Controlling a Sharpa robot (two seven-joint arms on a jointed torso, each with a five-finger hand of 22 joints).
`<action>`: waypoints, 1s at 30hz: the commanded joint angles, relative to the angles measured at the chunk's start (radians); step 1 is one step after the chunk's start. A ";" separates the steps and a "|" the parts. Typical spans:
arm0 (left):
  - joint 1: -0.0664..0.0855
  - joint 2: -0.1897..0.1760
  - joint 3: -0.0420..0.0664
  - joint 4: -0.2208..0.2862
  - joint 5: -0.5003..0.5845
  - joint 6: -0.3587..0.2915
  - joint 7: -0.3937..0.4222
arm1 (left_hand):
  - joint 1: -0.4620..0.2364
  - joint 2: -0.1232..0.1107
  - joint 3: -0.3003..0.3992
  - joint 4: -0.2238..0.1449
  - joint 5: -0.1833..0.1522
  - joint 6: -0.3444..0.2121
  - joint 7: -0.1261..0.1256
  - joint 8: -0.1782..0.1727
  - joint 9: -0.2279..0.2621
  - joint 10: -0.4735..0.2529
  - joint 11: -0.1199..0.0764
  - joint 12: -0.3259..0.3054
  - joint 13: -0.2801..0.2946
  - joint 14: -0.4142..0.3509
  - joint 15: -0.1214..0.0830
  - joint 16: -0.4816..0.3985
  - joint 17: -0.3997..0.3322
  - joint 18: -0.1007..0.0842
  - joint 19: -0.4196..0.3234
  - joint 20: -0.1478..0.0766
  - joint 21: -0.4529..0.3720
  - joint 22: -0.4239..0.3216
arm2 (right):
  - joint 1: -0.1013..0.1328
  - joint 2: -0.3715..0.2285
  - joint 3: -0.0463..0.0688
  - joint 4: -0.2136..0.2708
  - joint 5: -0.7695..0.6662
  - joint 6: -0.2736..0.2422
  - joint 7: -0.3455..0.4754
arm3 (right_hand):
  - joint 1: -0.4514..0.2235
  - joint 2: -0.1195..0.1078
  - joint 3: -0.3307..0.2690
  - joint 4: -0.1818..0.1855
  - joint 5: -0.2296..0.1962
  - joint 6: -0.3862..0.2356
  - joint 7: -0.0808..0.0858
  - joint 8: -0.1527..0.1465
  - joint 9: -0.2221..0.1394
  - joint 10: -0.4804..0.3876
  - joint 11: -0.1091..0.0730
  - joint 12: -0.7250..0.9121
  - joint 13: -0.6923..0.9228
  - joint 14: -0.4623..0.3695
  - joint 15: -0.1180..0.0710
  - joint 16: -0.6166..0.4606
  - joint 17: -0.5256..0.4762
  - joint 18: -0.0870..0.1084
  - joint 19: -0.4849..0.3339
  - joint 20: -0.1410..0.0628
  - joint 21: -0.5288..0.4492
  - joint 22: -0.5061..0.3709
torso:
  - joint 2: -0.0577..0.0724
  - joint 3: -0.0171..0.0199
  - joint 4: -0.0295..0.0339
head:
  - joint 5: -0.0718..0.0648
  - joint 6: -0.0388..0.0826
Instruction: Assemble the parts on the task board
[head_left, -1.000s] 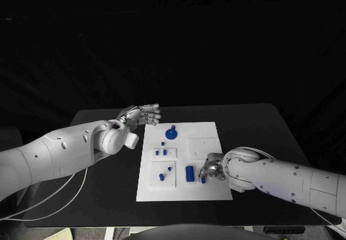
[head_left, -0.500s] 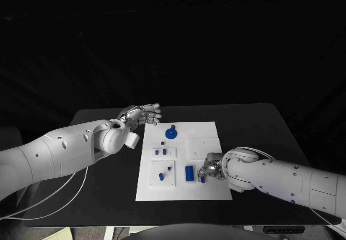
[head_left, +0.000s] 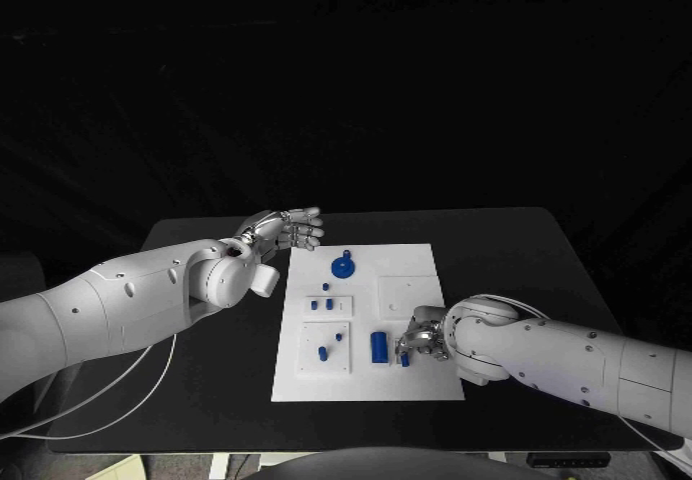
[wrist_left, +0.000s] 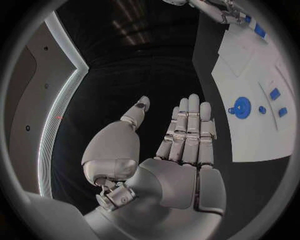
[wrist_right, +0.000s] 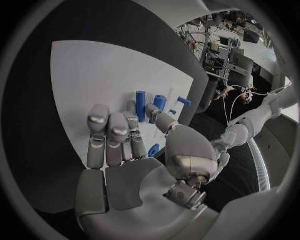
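Currently I find the task board (head_left: 372, 325), a white plate, lying flat in the middle of the black surface (head_left: 512, 245). On it I see the blue parts: a round disc part (head_left: 343, 267) near the far end, a pair of small pegs (head_left: 323, 303) on a raised oblong tile further in, two more small pieces (head_left: 329, 345) on the near tile, and a blue cylinder (head_left: 379, 346) just beside the right hand. My right hand (head_left: 420, 340) rests over the board's near right portion with its fingers curled close together; in the right wrist view the fingers (wrist_right: 112, 137) lie against the white plate, with the cylinder (wrist_right: 140, 105) and further blue pieces just beyond the fingertips. I cannot tell whether it grips any part. My left hand (head_left: 283, 230) hovers off the board's far left corner, over the bare surface, holding nothing; the left wrist view shows its fingers (wrist_left: 189, 131) straight and side by side, thumb set apart, well clear of the disc part (wrist_left: 242, 107).
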 joint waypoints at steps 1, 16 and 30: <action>0.002 0.002 0.001 0.001 -0.002 0.015 0.005 | -0.006 -0.004 -0.002 0.007 -0.002 -0.007 -0.002 0.003 -0.001 -0.007 0.000 0.001 -0.002 -0.002 0.005 -0.007 0.001 0.020 -0.001 0.005 -0.005 0.002 | -0.001 0.004 0.000 0.003 0.008 -0.004 0.019 | -0.020 -0.011 -0.023 -0.001 -0.001 0.004 -0.001 -0.006 -0.001 0.008 0.001 -0.006 0.002 -0.003 -0.004 0.005 -0.001 0.045 -0.001 -0.001 0.004 0.008 | 0.000 0.0003 0.0002 | 0.001 0.000; 0.002 0.000 0.001 0.002 -0.002 0.015 0.004 | -0.006 -0.004 -0.002 0.007 -0.002 -0.007 -0.002 0.003 -0.001 -0.008 0.000 0.001 -0.002 -0.002 0.005 -0.007 0.002 0.021 -0.001 0.005 -0.005 0.002 | -0.002 -0.002 0.000 0.004 0.011 -0.010 0.024 | -0.077 -0.083 -0.088 0.001 -0.013 0.000 -0.002 -0.007 0.000 0.006 -0.001 -0.008 0.005 -0.005 -0.007 0.007 -0.001 0.045 -0.002 -0.009 0.002 0.007 | 0.001 0.0005 0.0001 | 0.003 0.000; 0.002 -0.001 0.001 0.000 -0.002 0.016 0.002 | -0.006 -0.004 -0.001 0.006 -0.002 -0.007 -0.002 0.003 -0.001 -0.008 0.000 0.001 -0.002 -0.002 0.005 -0.008 0.003 0.021 -0.001 0.005 -0.006 0.002 | -0.007 -0.053 0.000 0.045 0.018 0.049 0.063 | -0.014 -0.121 -0.096 -0.026 -0.013 -0.006 -0.002 -0.007 0.004 0.003 -0.001 -0.009 0.007 -0.006 -0.008 0.006 0.000 0.045 -0.002 -0.019 0.001 0.006 | 0.001 0.0003 -0.0009 | 0.005 0.000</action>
